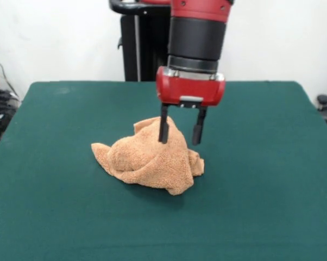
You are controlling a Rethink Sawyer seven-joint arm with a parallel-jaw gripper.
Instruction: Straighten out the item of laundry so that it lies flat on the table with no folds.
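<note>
The crumpled orange-tan terry-cloth towel point(150, 157) sits heaped mid-table, with bare dark green felt table point(261, 206) open at every clock direction. The red-and-black gripper point(181, 136) hangs at the heap's 1 o'clock edge, fingers spread apart, clasping nothing.

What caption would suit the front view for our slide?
Open end effector poised over a crumpled orange towel on the green table.

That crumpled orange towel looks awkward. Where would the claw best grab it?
Probably the raised peak of the towel, taken from straight above. The claw hangs open there, one finger in front of the peak. The fabric bunches upward, giving a ridge to pinch; its edges lie rumpled on the green table.
</note>
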